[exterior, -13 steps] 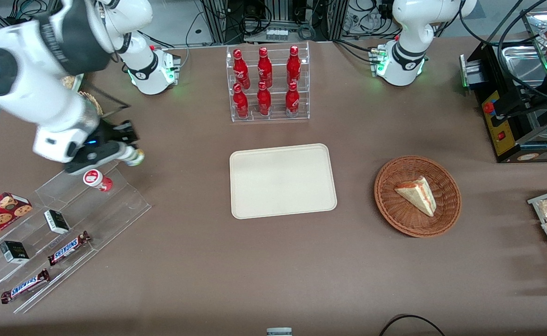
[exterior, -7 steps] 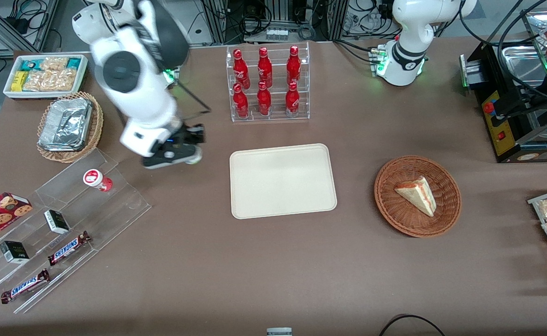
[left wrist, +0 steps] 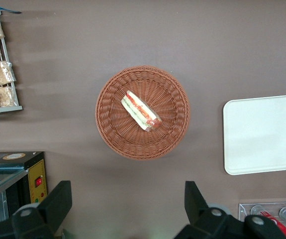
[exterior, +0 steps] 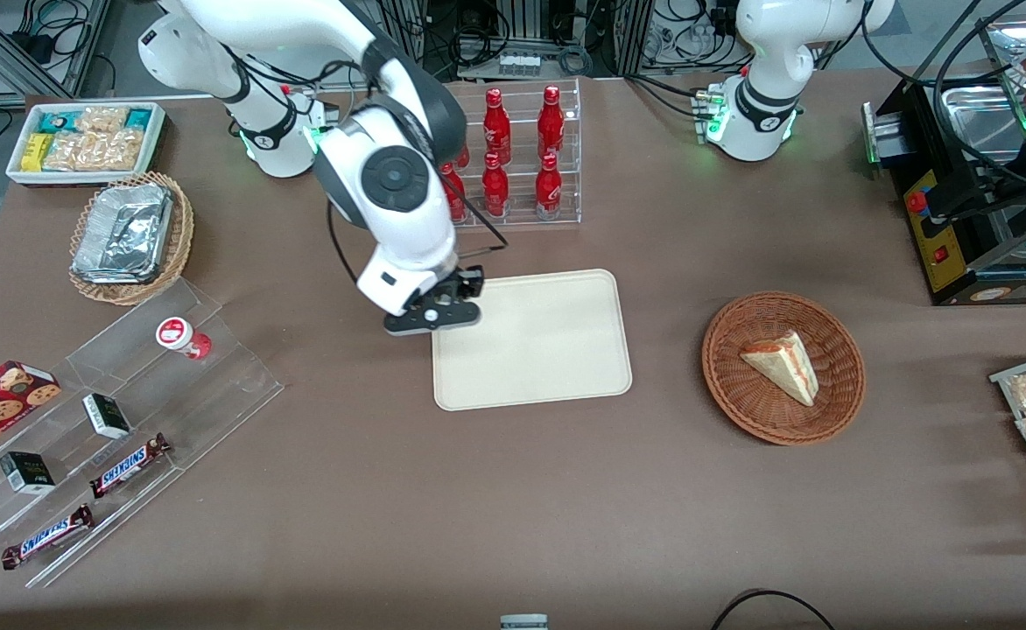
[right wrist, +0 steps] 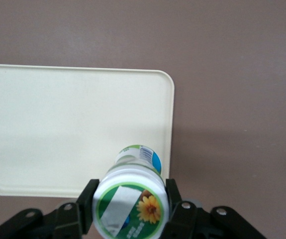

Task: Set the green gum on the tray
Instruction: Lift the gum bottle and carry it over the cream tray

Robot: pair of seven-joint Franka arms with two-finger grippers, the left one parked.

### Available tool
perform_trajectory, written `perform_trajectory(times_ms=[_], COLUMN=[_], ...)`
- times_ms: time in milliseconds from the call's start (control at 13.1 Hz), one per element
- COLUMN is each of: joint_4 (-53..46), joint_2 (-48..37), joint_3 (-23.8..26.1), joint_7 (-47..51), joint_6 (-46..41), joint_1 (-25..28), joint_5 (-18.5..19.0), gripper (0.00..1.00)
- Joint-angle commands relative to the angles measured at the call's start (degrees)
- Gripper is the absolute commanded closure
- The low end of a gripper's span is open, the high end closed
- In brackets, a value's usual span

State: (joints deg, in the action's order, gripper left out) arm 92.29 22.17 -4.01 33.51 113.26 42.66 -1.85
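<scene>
My right gripper (exterior: 443, 317) hangs over the rim of the cream-beige tray (exterior: 539, 346) at its edge toward the working arm's end. In the right wrist view the gripper (right wrist: 130, 201) is shut on the green gum (right wrist: 131, 199), a small bottle with a white lid, green rim and an orange flower mark. The black fingers (right wrist: 87, 201) press on both sides of the lid. The tray (right wrist: 58, 124) lies below the bottle and is bare. In the front view the gum is hidden under the gripper body.
A rack of red bottles (exterior: 522, 157) stands farther from the camera than the tray. A wicker basket with a sandwich (exterior: 783, 366) lies toward the parked arm's end. A clear stepped shelf with a red-and-white bottle (exterior: 182, 337) and snack bars (exterior: 128, 464) lies toward the working arm's end.
My right arm has swung from over the clear shelf across the table to the tray's edge, carrying the green gum with it.
</scene>
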Motion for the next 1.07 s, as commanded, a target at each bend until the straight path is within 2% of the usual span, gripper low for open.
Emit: perform_trajectory(times_ms=[0,458,993], joint_4=[-2.7,-3.0,-3.0], joint_2=[4.9,12.3,16.5], joint_3=[-0.6,-0.6,-0.7], joint_7=[5.1,13.7,14.0], joint_6=[4.0,13.7,18.8], joint_1=[3.1,7.9,9.8], joint_5=[-1.1,-1.2,-1.2], gripper=[1.00,1.00,1.00])
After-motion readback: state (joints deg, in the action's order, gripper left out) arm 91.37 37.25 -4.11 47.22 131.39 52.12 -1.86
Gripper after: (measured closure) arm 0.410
